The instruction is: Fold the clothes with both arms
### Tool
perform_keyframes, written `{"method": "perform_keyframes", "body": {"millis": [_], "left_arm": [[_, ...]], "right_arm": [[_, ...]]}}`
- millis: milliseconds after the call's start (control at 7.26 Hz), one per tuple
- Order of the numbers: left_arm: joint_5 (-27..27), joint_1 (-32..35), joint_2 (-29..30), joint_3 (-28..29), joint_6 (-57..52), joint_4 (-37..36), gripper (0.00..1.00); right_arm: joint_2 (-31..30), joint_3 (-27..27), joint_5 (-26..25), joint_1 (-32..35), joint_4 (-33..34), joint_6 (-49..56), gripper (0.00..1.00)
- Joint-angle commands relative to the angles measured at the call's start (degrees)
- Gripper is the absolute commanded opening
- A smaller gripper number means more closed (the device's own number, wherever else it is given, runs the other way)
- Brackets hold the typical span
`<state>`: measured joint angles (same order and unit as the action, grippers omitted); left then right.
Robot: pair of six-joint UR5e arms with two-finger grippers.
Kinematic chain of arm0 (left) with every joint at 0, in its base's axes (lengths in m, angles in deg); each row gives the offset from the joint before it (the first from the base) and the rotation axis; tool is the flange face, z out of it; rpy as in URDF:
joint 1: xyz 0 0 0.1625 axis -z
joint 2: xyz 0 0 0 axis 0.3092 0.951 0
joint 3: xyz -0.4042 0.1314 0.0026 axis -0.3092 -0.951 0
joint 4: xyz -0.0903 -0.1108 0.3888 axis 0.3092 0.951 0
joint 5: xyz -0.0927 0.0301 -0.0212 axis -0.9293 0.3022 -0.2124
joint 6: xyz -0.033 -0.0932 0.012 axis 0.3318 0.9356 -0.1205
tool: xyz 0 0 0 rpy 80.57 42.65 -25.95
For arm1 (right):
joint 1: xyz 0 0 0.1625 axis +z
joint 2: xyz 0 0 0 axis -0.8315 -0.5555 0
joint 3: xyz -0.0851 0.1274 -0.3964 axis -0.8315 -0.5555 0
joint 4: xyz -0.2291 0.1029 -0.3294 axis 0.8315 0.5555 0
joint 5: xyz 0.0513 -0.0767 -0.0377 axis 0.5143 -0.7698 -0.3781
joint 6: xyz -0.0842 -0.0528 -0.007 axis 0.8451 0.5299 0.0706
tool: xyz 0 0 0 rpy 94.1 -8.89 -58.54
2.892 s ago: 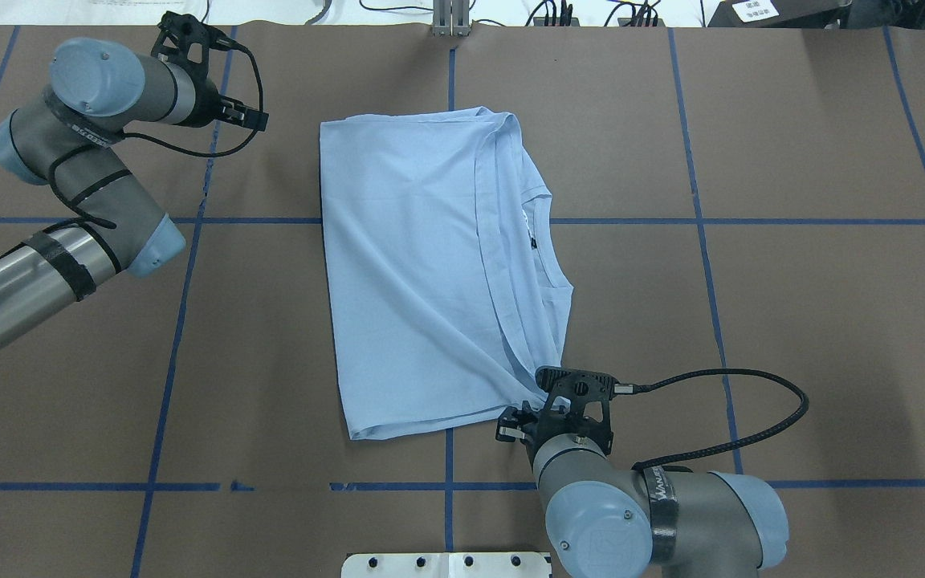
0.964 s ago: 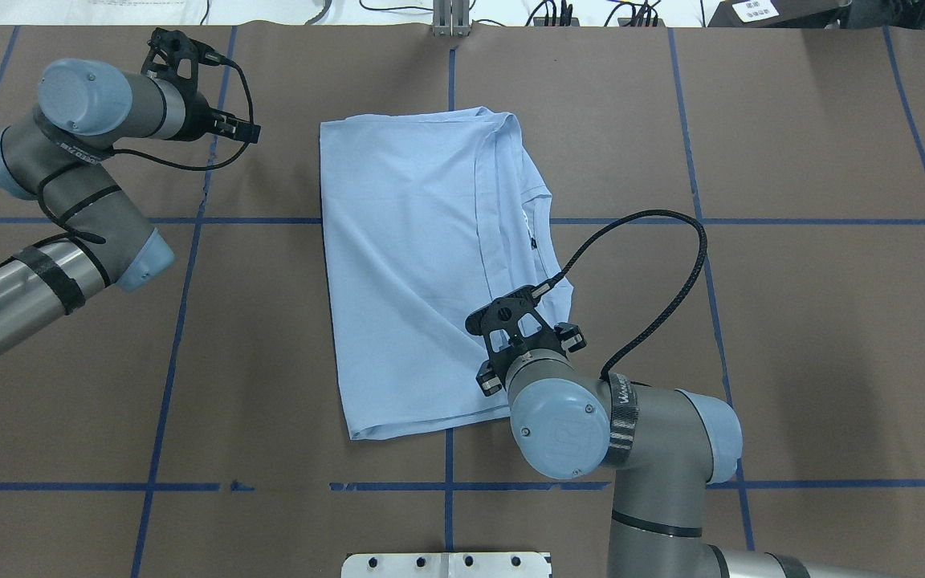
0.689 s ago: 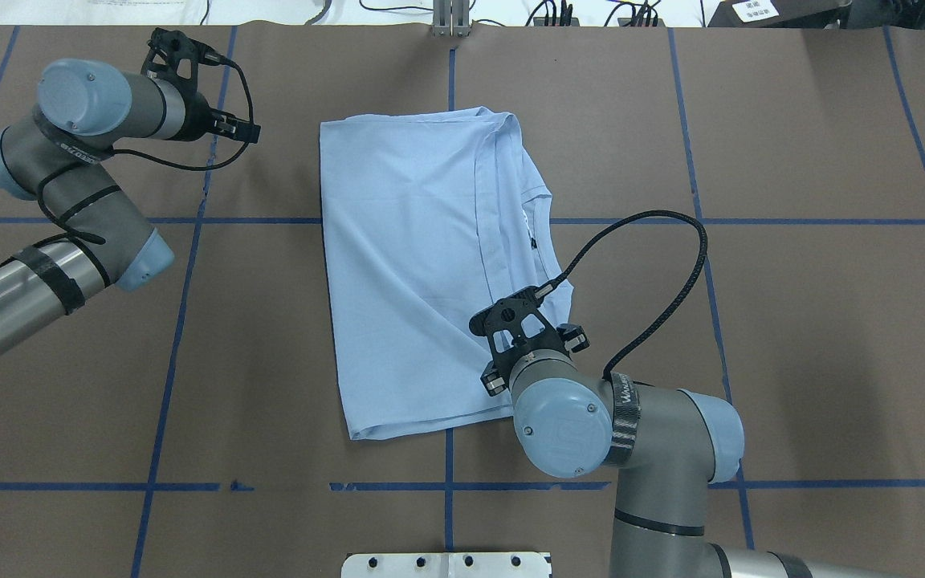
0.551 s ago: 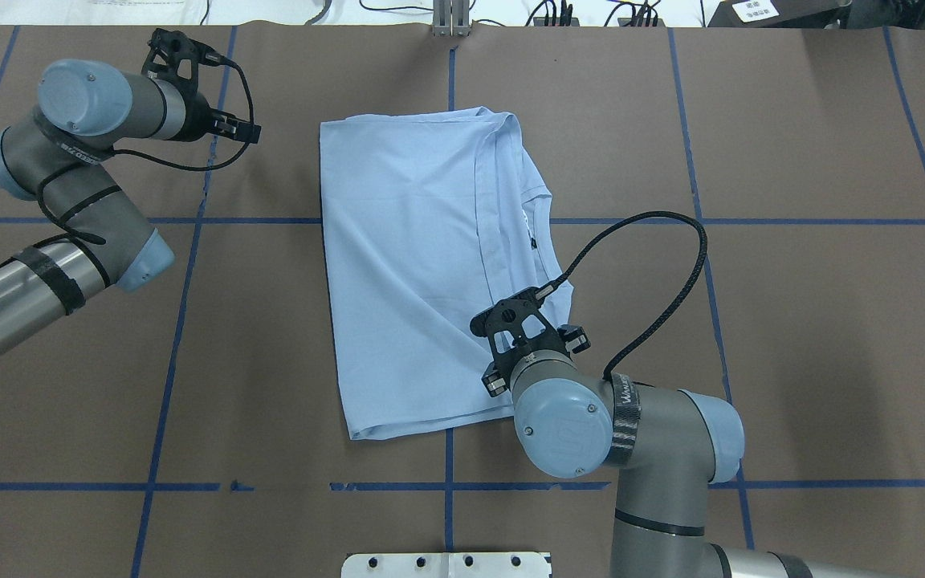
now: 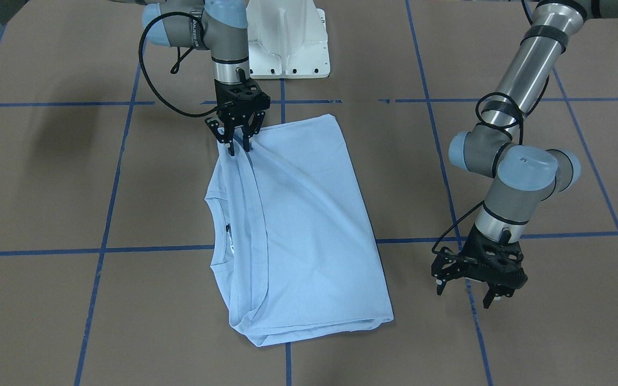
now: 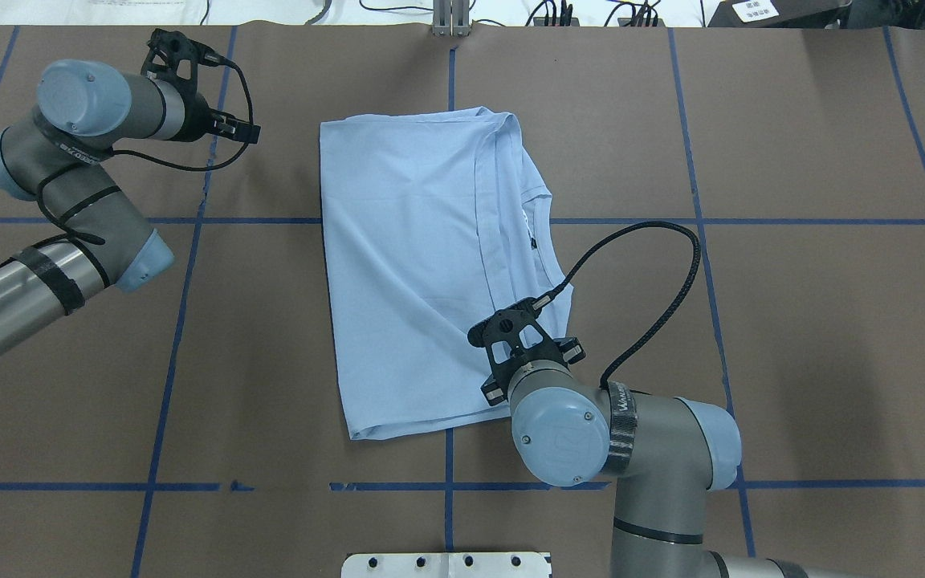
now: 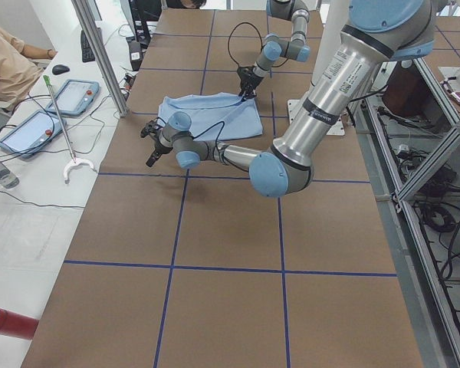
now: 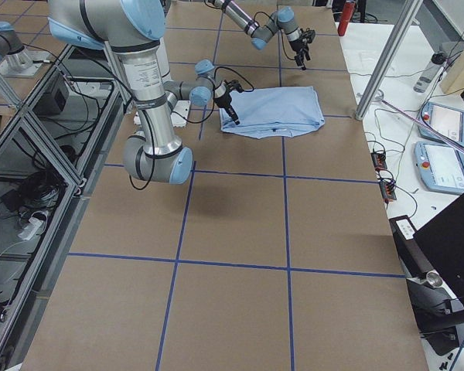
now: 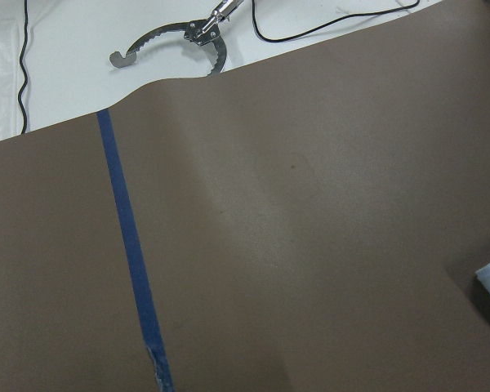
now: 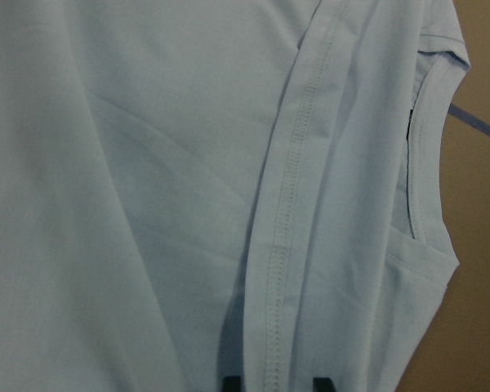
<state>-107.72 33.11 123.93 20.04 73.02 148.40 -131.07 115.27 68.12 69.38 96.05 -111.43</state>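
One T-shirt (image 5: 298, 225) corner under right tool (image 5: 237, 143)

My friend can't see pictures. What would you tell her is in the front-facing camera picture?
A light blue T-shirt, folded over, lies on a brown table marked with blue tape lines. The right gripper points down at the shirt's corner nearest the robot, its fingers on either side of a fold of cloth. The left gripper hangs open over bare table beside the shirt.
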Motion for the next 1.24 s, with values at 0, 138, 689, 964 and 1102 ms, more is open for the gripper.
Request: {"method": "perform_keyframes", "body": {"millis": [0, 138, 689, 964, 1102], "left_arm": [[0.0, -0.06, 0.08, 0.0, 0.0, 0.0, 1.0], [0.0, 0.03, 0.0, 0.0, 0.0, 0.0, 1.0], [0.0, -0.06, 0.08, 0.0, 0.0, 0.0, 1.0], [0.0, -0.06, 0.0, 0.09, 0.0, 0.0, 1.0], [0.0, -0.06, 0.0, 0.09, 0.0, 0.0, 1.0]], "right_arm": [[-0.38, -0.01, 0.02, -0.12, 0.03, -0.03, 0.02], [-0.38, -0.01, 0.02, -0.12, 0.03, -0.12, 0.0], [-3.51, 2.79, 1.15, 1.81, 0.03, -5.0, 0.0], [-8.71, 5.7, 1.25, 1.55, -0.23, -15.18, 0.0], [-9.25, 6.06, 1.07, 0.94, -0.32, -20.46, 0.0]]}}
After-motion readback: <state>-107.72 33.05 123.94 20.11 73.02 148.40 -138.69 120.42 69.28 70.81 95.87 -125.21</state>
